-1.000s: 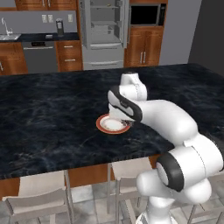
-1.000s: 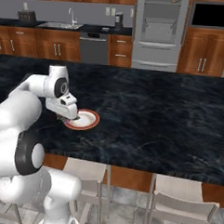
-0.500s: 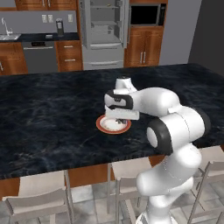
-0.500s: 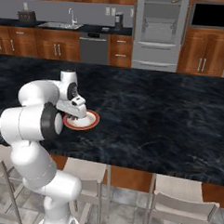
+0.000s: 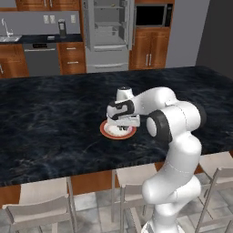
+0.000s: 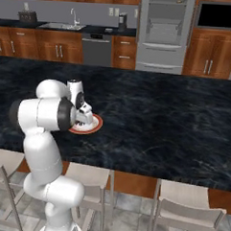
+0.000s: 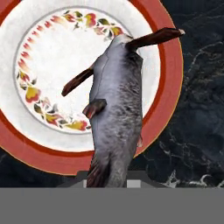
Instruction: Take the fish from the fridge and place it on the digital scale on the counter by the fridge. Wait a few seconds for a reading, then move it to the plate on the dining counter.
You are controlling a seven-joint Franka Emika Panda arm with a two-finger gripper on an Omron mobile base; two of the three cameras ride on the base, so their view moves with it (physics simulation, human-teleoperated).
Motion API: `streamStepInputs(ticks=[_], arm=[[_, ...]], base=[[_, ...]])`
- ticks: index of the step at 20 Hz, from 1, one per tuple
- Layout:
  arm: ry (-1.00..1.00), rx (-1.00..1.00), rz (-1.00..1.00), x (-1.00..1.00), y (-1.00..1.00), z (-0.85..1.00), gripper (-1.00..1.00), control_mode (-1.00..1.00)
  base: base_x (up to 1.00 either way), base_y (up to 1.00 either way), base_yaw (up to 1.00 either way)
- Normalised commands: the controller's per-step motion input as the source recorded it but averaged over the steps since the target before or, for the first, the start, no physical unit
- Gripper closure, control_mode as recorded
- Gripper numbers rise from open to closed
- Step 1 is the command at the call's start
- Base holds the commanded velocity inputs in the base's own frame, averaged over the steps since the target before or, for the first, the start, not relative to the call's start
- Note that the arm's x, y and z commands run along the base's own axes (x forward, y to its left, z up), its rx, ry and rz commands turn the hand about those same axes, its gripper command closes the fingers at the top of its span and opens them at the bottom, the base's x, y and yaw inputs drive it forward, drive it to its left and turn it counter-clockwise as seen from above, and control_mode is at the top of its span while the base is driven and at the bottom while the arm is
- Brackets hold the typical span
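Observation:
Over the plate (image 7: 170,87) with its orange-red rim hangs the grey fish (image 7: 116,118), its head towards the plate's far edge. The fish comes up from between my fingers at the bottom of the hand view, and my gripper (image 5: 122,127) is shut on it. The plate (image 5: 105,131) lies on the dining counter (image 5: 54,118), a black marbled island, with my hand low over it. From the other side, the gripper (image 6: 83,119) covers most of the plate (image 6: 95,125). The fridge (image 5: 108,34) stands open at the back. The digital scale is out of view.
Pale stools (image 5: 45,200) line the island's near side, under my arm. Behind the island runs the wall counter (image 6: 55,25) with a sink (image 6: 69,25), a coffee machine (image 5: 62,28) and a black microwave (image 5: 150,14) right of the fridge.
My arm has folded in, bringing the elbow close beside the plate. The hand with the fish has stayed over the plate and turned.

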Motion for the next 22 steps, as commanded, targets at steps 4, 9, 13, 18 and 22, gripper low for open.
streamStepInputs(ticks=[4, 9, 13, 18, 22], arm=[[-0.21, -0.02, 0.01, 0.21, 0.00, -0.43, 1.00, -1.00], [-0.10, 0.00, 0.01, 0.43, 0.00, -0.38, 1.00, -1.00], [-0.01, 0.00, 0.01, 0.39, 0.01, -0.22, -1.00, -1.00], [-0.01, 0.00, 0.00, 0.13, 0.00, -0.02, -1.00, -1.00], [0.00, 0.00, 0.00, -0.06, 0.03, 0.27, -1.00, -1.00]], base=[[0.00, 0.00, 0.00], [0.00, 0.00, 0.00], [0.00, 0.00, 0.00], [0.00, 0.00, 0.00], [0.00, 0.00, 0.00]])
